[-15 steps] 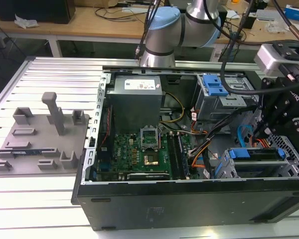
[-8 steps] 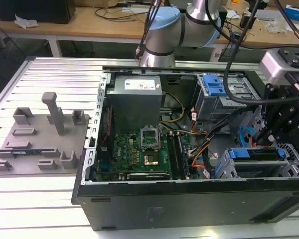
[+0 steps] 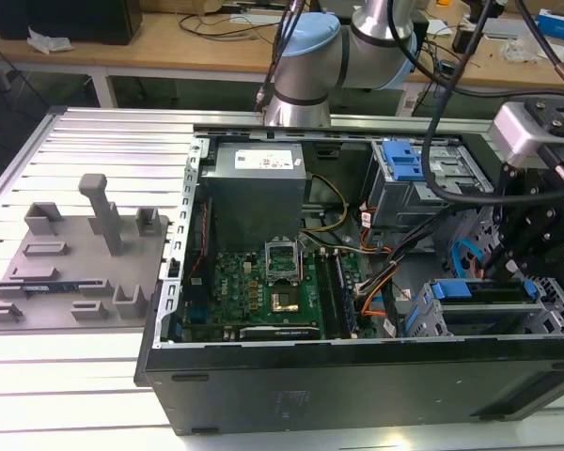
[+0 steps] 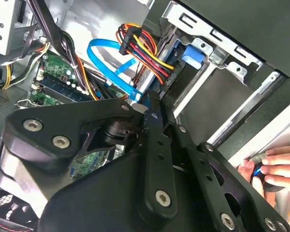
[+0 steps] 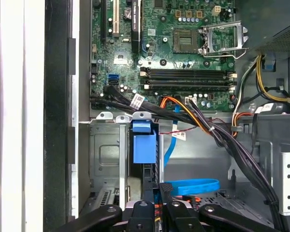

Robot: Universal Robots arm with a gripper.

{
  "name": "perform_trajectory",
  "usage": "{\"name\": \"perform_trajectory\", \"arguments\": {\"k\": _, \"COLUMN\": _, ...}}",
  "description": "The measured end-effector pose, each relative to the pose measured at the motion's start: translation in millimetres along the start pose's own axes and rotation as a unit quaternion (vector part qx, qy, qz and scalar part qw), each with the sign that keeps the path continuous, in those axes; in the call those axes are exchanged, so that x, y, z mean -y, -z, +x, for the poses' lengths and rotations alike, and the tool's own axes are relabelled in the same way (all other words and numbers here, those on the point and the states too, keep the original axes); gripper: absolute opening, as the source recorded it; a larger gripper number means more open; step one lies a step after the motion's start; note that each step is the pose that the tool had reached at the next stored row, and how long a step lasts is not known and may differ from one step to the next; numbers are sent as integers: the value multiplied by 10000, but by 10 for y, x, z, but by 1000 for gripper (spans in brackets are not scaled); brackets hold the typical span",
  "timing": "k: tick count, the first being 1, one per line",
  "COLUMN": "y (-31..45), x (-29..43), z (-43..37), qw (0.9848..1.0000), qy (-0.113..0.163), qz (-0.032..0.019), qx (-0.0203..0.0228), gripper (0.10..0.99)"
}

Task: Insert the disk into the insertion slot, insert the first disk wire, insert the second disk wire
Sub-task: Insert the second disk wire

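In the exterior view I see the gripper (image 3: 531, 258) lowered into the open computer case (image 3: 357, 376) at the view's right, just above the insertion slot (image 3: 489, 315), where the disk (image 3: 484, 291) sits on edge with its blue carrier, long axis running across the view. In the second wrist view the jaws stand by the wire connector (image 4: 157, 58) and blue cable (image 4: 111, 63); whether they grip it I cannot tell, and a hand (image 4: 273, 166) rests at the case edge. In the first wrist view the disk's blue handle (image 5: 144, 142) points toward the motherboard (image 5: 174, 53).
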State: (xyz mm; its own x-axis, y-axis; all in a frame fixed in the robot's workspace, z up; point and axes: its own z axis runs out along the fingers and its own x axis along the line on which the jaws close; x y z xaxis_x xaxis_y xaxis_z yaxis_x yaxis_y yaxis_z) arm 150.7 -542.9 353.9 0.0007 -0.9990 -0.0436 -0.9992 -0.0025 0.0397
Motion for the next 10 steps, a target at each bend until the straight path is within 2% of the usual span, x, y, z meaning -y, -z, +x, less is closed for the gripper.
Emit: {"name": "perform_trajectory", "arguments": {"k": 10, "y": -41, "x": 30, "z": 15, "qw": 10000, "qy": 1, "qz": 0, "qx": -1, "gripper": 161}}
